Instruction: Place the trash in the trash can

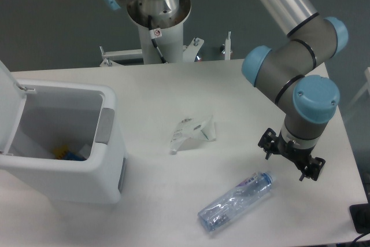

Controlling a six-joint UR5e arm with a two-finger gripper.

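**A:** Where did you have the tool (292, 155) at that moment?

**B:** You had it hanging over the white table (231, 93) at about four o'clock from the table's middle, pointing down. Its dark fingers stood spread apart with nothing between them.

**A:** And the trash?

**B:** Both pieces lay on the table. The crumpled wrapper (192, 132) sat near the middle. The crushed bottle (236, 201) lay at about five o'clock from the wrapper, well apart from it, tilted so that its bluish end pointed toward two o'clock, near the tool. The tool was just up and right of that end, not touching it as far as you could see.

**A:** The trash can (63, 183)?

**B:** It stood at the table's nine o'clock side, its lid (10, 105) swung up and open on the left. You could see something small, blue and yellow, on the bottom inside; what it was I could not tell. The grey panel (104, 125) faced the wrapper.
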